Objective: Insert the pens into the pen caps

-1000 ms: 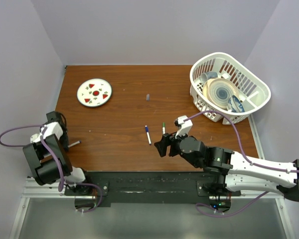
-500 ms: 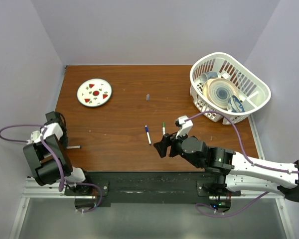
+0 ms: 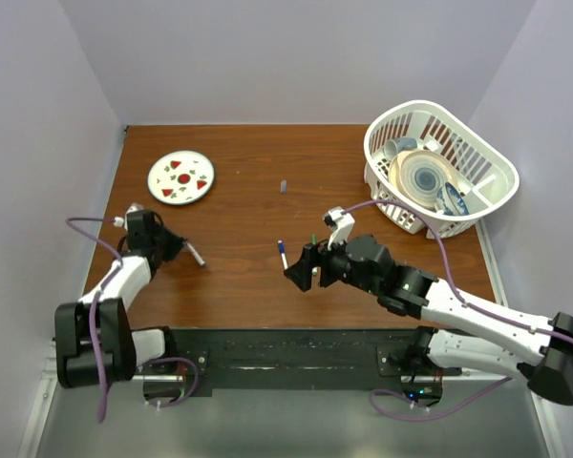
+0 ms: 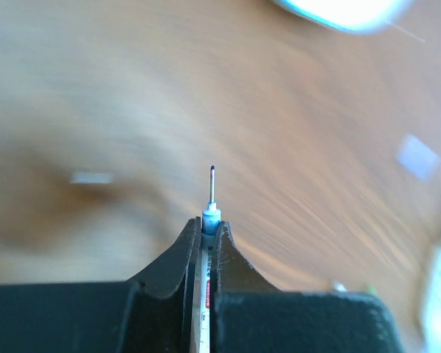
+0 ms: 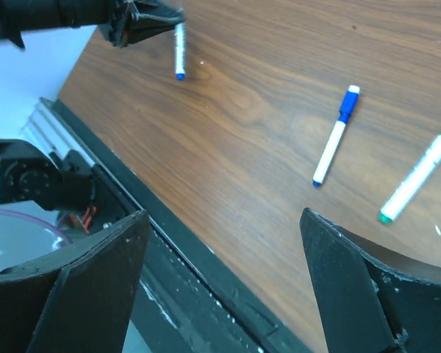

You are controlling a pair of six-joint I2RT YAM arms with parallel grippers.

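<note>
Pens (image 3: 283, 258): treat as light, stiff, slick and roll-prone, pinch mid-barrel, noting held pen (image 4: 210, 217) clamped tip-forward in pressed-together left claw (image 3: 177, 250) toward nine o'clock of tabletop (image 3: 239, 191), blue pen (image 5: 333, 140) and green pen (image 5: 417, 180) lying toward six o'clock beside spread, empty right claw (image 3: 303, 267).

Bare table (image 3: 239, 153) spans between plate (image 3: 153, 178) and basket (image 3: 370, 157), with one cap (image 3: 283, 186) midway
</note>
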